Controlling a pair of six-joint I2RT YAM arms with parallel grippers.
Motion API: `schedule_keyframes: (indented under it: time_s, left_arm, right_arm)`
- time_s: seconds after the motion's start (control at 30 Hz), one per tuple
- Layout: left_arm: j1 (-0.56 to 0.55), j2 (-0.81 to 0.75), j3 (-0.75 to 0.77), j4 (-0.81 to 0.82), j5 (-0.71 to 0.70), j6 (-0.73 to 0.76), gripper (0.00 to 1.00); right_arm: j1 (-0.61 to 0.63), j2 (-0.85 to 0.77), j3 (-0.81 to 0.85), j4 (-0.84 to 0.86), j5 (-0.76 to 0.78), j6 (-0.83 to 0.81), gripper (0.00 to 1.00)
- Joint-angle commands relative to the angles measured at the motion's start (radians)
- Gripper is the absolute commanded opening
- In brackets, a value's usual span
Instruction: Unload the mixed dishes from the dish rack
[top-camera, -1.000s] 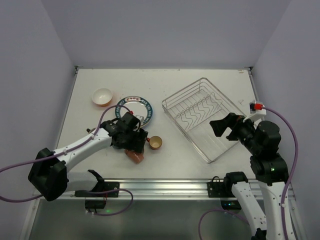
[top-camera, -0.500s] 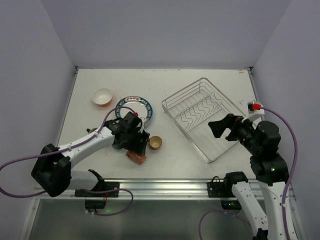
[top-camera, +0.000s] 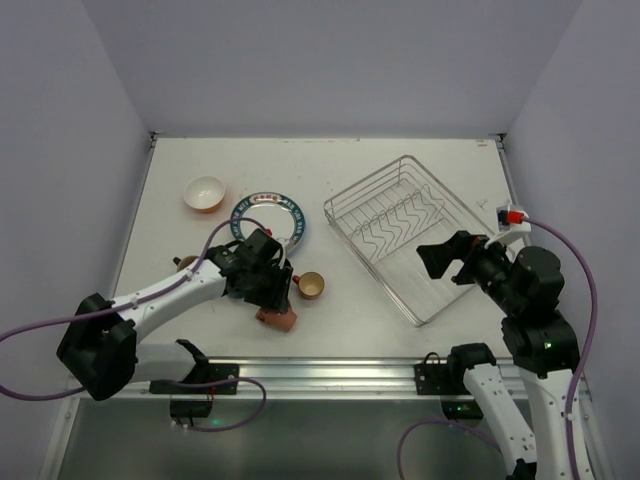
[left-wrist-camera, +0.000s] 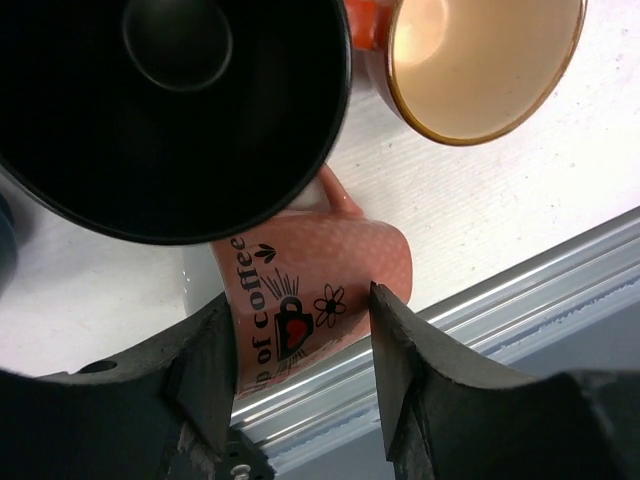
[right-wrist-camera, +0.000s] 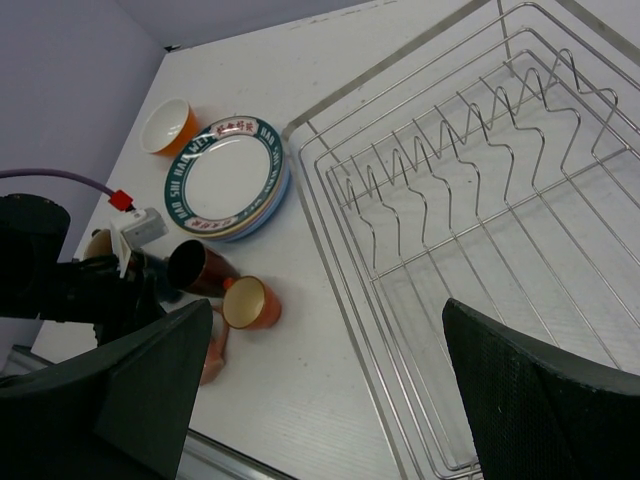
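Evidently the pink mug (left-wrist-camera: 320, 285) is the dish being dealt with. It lies on its side on the tabletop (top-camera: 200, 160) near the front edge, with its printed wall turned up and its handle toward the black mug (left-wrist-camera: 170, 100) just beside it. It is straddled by the left hand (left-wrist-camera: 298, 305), whose fingers (left-wrist-camera: 200, 380) are set half-spread, one along each flank. Whether they are already pressed onto the mug or only brought close against it cannot be told. A hold across the body is judged to be chosen because a tipped mug offers no rim to pinch, and the likely aim is to stand it up among the others.

The orange mug (left-wrist-camera: 480, 60) is stood mouth up just past the black one, so little room is left and a nudge to either is a risk. Farther off, the plates (top-camera: 268, 218) are stacked flat with the patterned one on top, and the orange bowl (top-camera: 204, 192) is set beyond them. The dish rack (top-camera: 366, 183) is placed well apart on the right, with nothing seen in its slots, so the unloading is judged nearly done. The right hand (top-camera: 445, 258) is held fully spread and empty above the rack's near side, out of the way.
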Motion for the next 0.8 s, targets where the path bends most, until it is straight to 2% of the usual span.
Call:
schedule_keyframes:
  time_s: [0.0, 0.1, 0.13, 0.4, 0.57, 0.7, 0.77]
  left_arm:
    - [-0.050, -0.027, -0.051, 0.006, -0.005, -0.082, 0.48]
    - [-0.085, -0.047, -0.059, 0.006, -0.038, -0.122, 0.46]
    - [-0.091, -0.055, -0.059, 0.005, -0.045, -0.130, 0.42]
    - [-0.137, -0.061, -0.049, -0.003, -0.093, -0.170, 0.31]
    - [-0.157, -0.067, -0.037, -0.020, -0.120, -0.176, 0.20]
    - [-0.183, -0.056, -0.016, -0.053, -0.130, -0.169, 0.16]
    - [-0.211, -0.047, 0.016, -0.081, -0.183, -0.179, 0.10]
  right_arm:
    - [0.008, -0.009, -0.006, 0.021, -0.004, -0.020, 0.99]
    - [0.012, -0.017, -0.011, 0.023, -0.001, -0.021, 0.99]
    - [0.012, -0.019, -0.012, 0.024, -0.002, -0.020, 0.99]
    - [0.020, -0.020, -0.006, 0.018, 0.008, -0.024, 0.99]
    - [0.022, -0.020, -0.006, 0.015, 0.011, -0.024, 0.99]
    - [0.023, -0.019, -0.005, 0.020, 0.005, -0.026, 0.99]
    - [0.025, -0.019, -0.003, 0.021, -0.001, -0.026, 0.99]
